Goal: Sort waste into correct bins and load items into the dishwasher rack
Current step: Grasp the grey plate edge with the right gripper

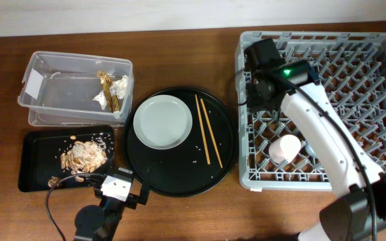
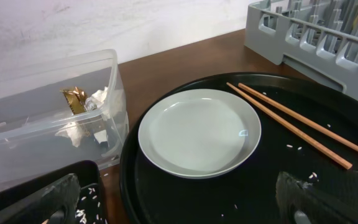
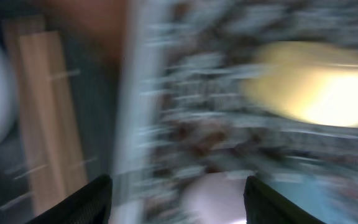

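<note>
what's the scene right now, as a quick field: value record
tub: holds tissue and wrapper
black tray: holds food scraps
round tray: plate, with two chopsticks beside it
rack: pink cup inside
left gripper: open, empty, at the round tray's near edge
right gripper: open, over the rack; its view is blurred

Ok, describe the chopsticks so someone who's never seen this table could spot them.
Find the big grey dishwasher rack on the right; just left of it sits a large round black tray. On the tray, right of the pale grey plate, lie the chopsticks: the only two long, thin wooden sticks, side by side.
</note>
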